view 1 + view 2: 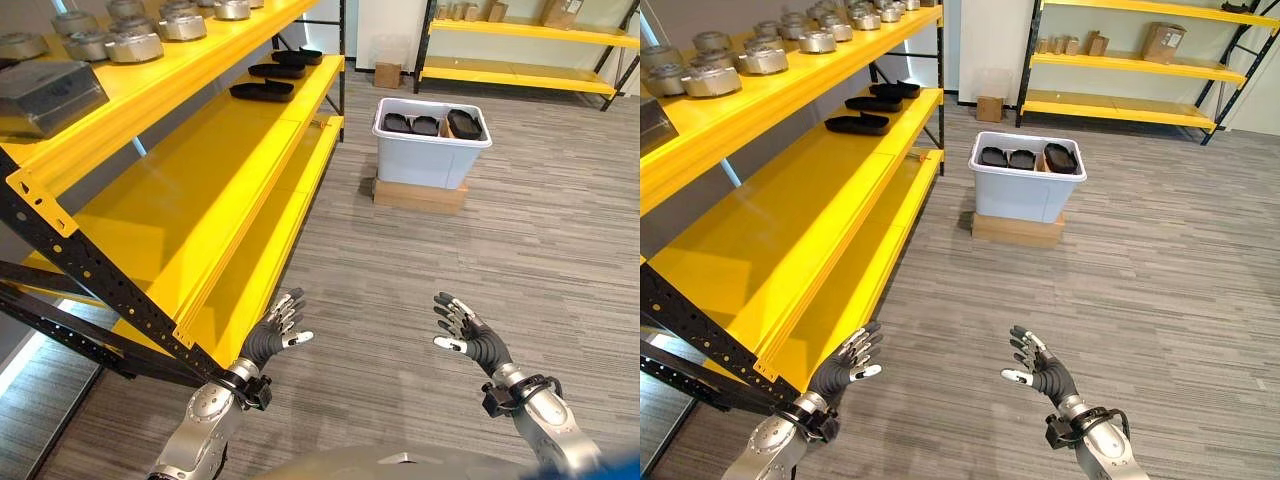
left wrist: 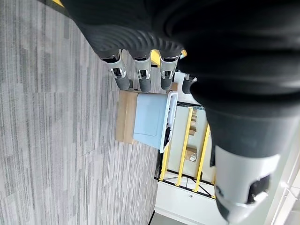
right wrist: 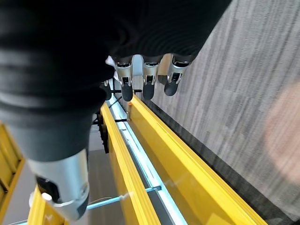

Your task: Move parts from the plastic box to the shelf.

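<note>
Plastic box (image 1: 432, 150): pale, on a flat cardboard base (image 1: 420, 194) on the floor, well ahead of the robot; holds several black parts (image 1: 425, 125). Yellow shelf (image 1: 190, 190): at the robot's left, three more black parts (image 1: 263, 90) at the middle tier's far end, metal castings (image 1: 120, 40) on the top tier. Left hand (image 1: 274, 332) and right hand (image 1: 468, 335): both well above the floor, fingers spread, empty.

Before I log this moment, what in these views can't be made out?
- Plastic box: its wall hides how deep the dark parts are stacked.
- Grey block on the top shelf: cut by the left eye view's edge.
- Right wrist view: a blurred pale patch at its edge, unidentifiable.
- Left hand and right hand: open, empty.
</note>
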Controlling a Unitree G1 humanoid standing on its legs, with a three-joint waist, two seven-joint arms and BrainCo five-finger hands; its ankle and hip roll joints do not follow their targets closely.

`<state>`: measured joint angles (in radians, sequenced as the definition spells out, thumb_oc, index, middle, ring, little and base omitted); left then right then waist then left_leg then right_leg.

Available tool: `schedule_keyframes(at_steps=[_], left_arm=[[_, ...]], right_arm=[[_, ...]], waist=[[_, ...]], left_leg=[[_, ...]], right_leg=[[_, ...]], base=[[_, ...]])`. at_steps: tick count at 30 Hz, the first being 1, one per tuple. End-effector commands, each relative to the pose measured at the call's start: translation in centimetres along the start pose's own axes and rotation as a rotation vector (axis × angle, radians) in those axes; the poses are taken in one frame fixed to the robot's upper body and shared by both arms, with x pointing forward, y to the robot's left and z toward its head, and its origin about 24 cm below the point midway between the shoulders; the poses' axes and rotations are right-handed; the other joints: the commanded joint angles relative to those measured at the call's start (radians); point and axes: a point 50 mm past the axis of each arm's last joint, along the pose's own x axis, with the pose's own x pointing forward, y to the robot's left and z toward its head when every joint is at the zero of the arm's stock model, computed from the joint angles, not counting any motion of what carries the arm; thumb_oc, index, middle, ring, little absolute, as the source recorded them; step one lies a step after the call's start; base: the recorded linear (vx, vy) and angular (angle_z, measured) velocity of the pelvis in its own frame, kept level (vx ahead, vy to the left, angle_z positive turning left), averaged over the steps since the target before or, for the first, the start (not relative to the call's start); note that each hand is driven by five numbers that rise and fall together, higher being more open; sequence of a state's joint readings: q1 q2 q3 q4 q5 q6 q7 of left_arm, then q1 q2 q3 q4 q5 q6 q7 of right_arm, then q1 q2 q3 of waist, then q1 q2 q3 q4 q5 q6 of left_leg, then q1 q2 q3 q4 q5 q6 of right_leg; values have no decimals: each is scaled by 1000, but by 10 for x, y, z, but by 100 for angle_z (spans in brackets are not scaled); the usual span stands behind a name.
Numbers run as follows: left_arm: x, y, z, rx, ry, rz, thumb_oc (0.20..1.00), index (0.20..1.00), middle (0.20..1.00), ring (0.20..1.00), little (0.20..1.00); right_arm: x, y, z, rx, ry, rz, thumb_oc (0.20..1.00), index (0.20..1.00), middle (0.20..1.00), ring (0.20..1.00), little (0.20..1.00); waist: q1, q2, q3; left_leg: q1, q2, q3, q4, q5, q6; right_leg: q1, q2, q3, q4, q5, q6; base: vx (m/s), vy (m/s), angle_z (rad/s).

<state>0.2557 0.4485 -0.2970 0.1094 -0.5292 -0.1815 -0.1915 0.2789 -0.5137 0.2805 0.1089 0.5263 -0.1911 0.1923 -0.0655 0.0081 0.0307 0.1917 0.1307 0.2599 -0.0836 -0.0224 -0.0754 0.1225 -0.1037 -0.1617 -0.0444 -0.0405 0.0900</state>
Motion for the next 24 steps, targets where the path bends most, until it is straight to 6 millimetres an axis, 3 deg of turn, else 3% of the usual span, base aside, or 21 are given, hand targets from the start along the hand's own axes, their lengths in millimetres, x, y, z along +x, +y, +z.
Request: schedule_keyframes(at_steps=[1,24], left_arm=[[0,6,16,51,-76,-6,1000,1000,1000,1000,1000],[0,4,18,30,-88,-15,1000,1000,1000,1000,1000]], right_arm=[[5,-1,20,1,-116,11,1000,1000,1000,1000,1000],[7,2,20,0,-112,18,1000,1000,1000,1000,1000]], waist=[[-8,-23,-26],[-6,-26,-21]], left_leg=[[-97,45,-8,30,58,-26],[-86,40,-8,29,50,-24]], right_leg=[[-15,-74,-61,-17,91,66],[-11,-82,-51,-18,95,70]], base=[[0,0,0],[0,0,0]])
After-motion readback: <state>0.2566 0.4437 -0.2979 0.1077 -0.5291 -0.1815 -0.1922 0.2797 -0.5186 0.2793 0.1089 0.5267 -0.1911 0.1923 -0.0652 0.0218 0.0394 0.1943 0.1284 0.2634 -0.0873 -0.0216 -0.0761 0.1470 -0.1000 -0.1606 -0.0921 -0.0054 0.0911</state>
